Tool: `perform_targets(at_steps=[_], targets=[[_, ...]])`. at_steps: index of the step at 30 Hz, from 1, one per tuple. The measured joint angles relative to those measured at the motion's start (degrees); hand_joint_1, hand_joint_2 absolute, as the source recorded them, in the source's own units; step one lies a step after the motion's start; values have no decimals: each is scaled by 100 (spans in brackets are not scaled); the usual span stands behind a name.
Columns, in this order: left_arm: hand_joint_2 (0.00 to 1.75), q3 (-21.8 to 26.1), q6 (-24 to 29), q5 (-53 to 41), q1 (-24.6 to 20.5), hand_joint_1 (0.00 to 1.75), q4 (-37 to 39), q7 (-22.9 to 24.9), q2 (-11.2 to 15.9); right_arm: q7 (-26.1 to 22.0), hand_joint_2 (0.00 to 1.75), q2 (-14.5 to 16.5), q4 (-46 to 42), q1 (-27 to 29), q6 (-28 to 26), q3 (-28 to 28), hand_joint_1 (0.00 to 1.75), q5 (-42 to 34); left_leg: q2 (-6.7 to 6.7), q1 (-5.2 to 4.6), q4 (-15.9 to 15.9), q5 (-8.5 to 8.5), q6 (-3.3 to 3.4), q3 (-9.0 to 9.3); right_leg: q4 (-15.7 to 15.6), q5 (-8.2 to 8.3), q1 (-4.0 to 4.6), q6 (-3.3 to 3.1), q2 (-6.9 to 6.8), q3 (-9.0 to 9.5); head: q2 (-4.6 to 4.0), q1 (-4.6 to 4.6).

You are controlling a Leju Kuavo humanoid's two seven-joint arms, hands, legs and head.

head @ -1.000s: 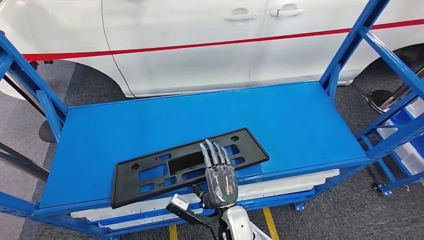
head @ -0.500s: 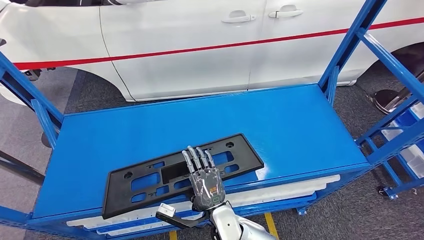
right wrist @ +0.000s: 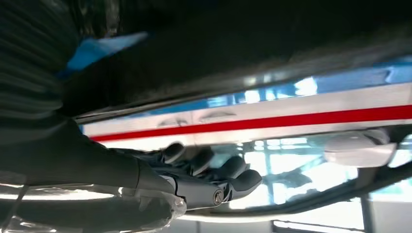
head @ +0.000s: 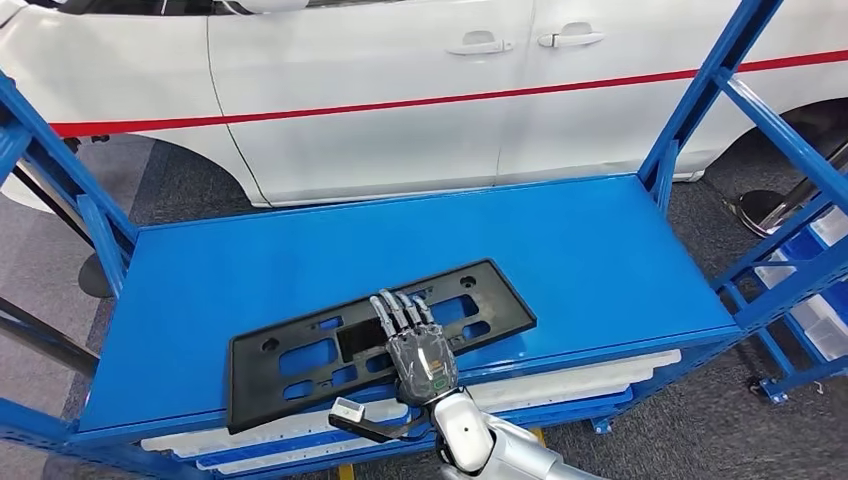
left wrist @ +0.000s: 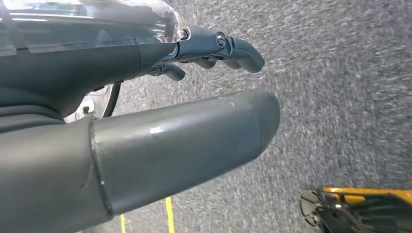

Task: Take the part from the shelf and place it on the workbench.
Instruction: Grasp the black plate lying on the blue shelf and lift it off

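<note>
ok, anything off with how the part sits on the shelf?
Yes: the black plastic frame lies skewed to the blue shelf edge, its near left corner overhanging the front lip. The right robot hand is closing around its front edge.

Setting is identified as an automotive workshop or assembly floor. A white car (head: 420, 90) with a red side stripe is parked just behind a blue steel shelf rack (head: 600, 240). A black plastic car part (head: 300, 350) is laid on the rack's top deck. Grey carpet-like flooring (head: 180, 170) with yellow line markings (left wrist: 169, 213) is seen. Storage bins (head: 815, 290) are held in a neighbouring blue rack.
</note>
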Motion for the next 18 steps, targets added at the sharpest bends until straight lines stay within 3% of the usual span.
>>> perform_targets(at_steps=[3,4,5,6,8,10,12,15,16,18], targets=[[0,4,-1,-32,4,0,0,-1,1,-170,175,1,93,68,-19,-204,175,40,11,3,-5,32,51,-48,1024,-570,-24,61,-6,-484,0,1],[0,8,-1,-33,7,0,0,0,1,-184,175,1,112,94,-19,-257,175,41,10,0,-1,34,54,-60,1316,-662,-28,71,-6,-628,1,1],[0,13,-1,-36,9,0,0,1,2,-187,175,1,129,115,-19,-297,175,41,7,-2,2,33,53,-63,1415,-635,-29,72,-6,-682,1,0],[0,20,-1,-41,11,0,0,1,2,-187,175,1,143,128,-19,-329,175,41,0,-4,5,29,49,-56,1279,-492,-28,62,-7,-620,2,2],[0,32,-1,-57,12,0,0,1,-2,-210,175,1,158,142,-19,-386,175,42,-13,-6,5,16,31,-30,491,-60,-17,3,-6,-257,2,2],[0,42,-1,-79,5,0,0,1,-8,-270,175,5,164,146,-20,-445,175,43,-24,-24,14,2,-13,-26,-116,172,18,-62,-12,9,2,0],[0,57,0,-100,1,0,0,1,-11,-336,175,12,163,143,-21,-508,175,43,-30,-32,3,3,-79,-28,-219,187,51,-107,-18,38,0,-1],[0,81,-1,-122,2,0,0,1,-11,-389,175,32,157,131,-21,-593,175,43,-28,-23,117,-105,-169,-67,-315,237,4,-208,-37,80,0,-1],[0,85,0,-128,2,0,0,1,-10,-391,175,39,156,128,-21,-609,175,43,-25,-18,349,-249,-189,-171,-345,252,-15,-237,-47,94,1,-1],[0,91,1,-136,5,0,0,1,-6,-399,175,40,156,130,-21,-642,175,43,-21,-7,1114,-624,-225,-534,-354,253,-9,-266,-60,93,1,-2]])
